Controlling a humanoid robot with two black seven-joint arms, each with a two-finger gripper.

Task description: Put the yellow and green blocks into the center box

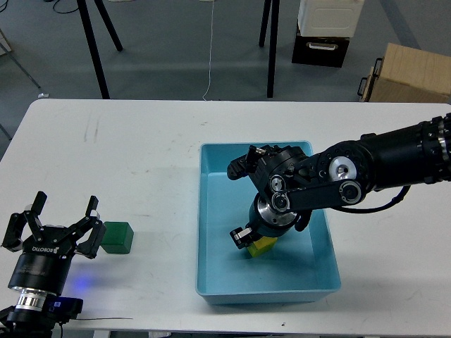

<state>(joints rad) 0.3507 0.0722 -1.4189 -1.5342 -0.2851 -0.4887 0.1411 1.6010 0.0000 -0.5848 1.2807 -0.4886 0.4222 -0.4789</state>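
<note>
The blue center box (211, 232) sits on the white table (127, 155). My right gripper (248, 239) reaches down inside the box and is shut on the yellow block (263, 246), held low near the box floor. The green block (116, 237) lies on the table left of the box. My left gripper (62, 217) is open, and its right finger is close beside the green block without holding it.
A cardboard box (412, 74) and a black-and-white case (324, 32) stand on the floor behind the table. Dark stand legs (95, 49) are at the back left. The table's front edge is close to the box.
</note>
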